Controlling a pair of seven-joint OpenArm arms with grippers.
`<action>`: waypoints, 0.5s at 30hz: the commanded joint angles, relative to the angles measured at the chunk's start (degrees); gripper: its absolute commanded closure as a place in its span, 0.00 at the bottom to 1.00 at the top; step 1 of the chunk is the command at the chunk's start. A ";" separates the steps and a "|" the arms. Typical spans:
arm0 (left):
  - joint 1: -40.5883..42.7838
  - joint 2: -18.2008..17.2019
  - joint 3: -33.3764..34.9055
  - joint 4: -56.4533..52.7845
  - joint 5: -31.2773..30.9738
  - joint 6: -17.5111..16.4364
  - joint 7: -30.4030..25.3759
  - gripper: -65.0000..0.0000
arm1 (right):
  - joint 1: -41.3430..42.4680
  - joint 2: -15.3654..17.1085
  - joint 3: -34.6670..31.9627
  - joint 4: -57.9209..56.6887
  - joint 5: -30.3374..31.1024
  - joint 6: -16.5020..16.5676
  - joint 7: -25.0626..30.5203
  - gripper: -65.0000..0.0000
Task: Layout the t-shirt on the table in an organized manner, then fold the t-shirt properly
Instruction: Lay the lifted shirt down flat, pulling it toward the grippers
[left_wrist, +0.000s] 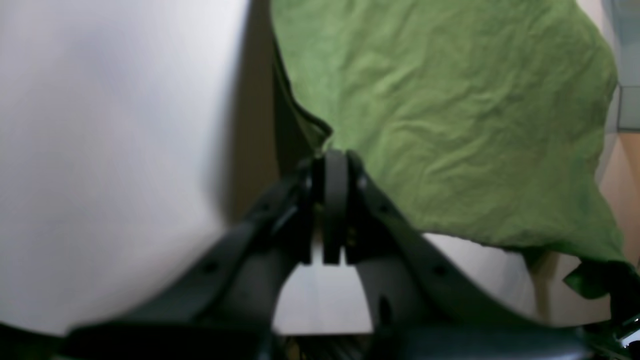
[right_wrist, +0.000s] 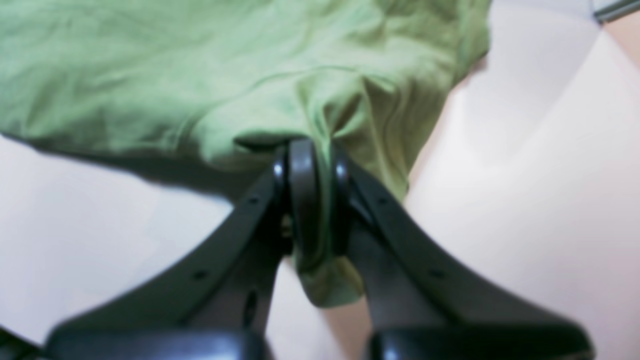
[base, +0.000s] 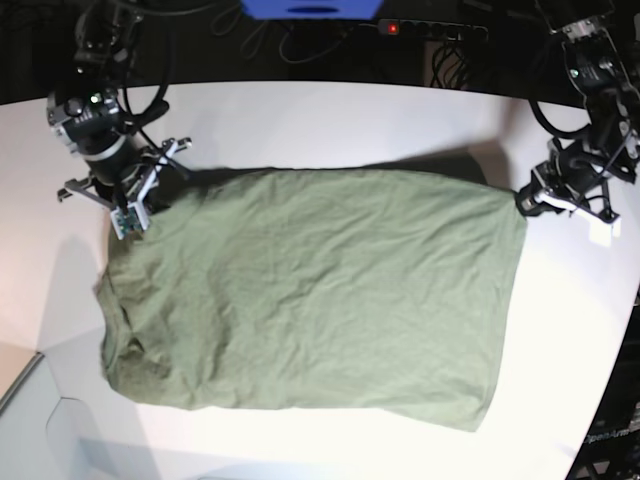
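Note:
The olive-green t-shirt is spread wide over the white table, wrinkled, with its far edge raised and casting a shadow. My left gripper is shut on the shirt's far right corner. In the left wrist view the black fingers pinch the hem of the t-shirt above the table. My right gripper is shut on the far left corner. In the right wrist view its fingers clamp a fold of the t-shirt, and a tuft of cloth hangs out below them.
A blue box, a power strip with a red light and cables lie beyond the table's far edge. The table's curved edge runs at the near left. A bunched sleeve lies at the shirt's near left.

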 joint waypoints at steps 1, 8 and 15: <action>-0.75 -0.95 -1.72 1.12 -0.74 -0.18 -0.81 1.00 | -0.16 1.16 0.26 1.02 0.28 -0.30 1.31 1.00; -0.66 -0.95 -6.65 0.95 -0.74 -0.26 -0.72 1.00 | -5.52 1.86 -0.09 1.10 0.28 -0.30 1.40 1.00; 1.10 -0.77 -6.91 0.33 -0.21 -0.26 -0.72 1.00 | -10.97 1.68 0.17 1.02 0.20 -0.30 9.22 1.00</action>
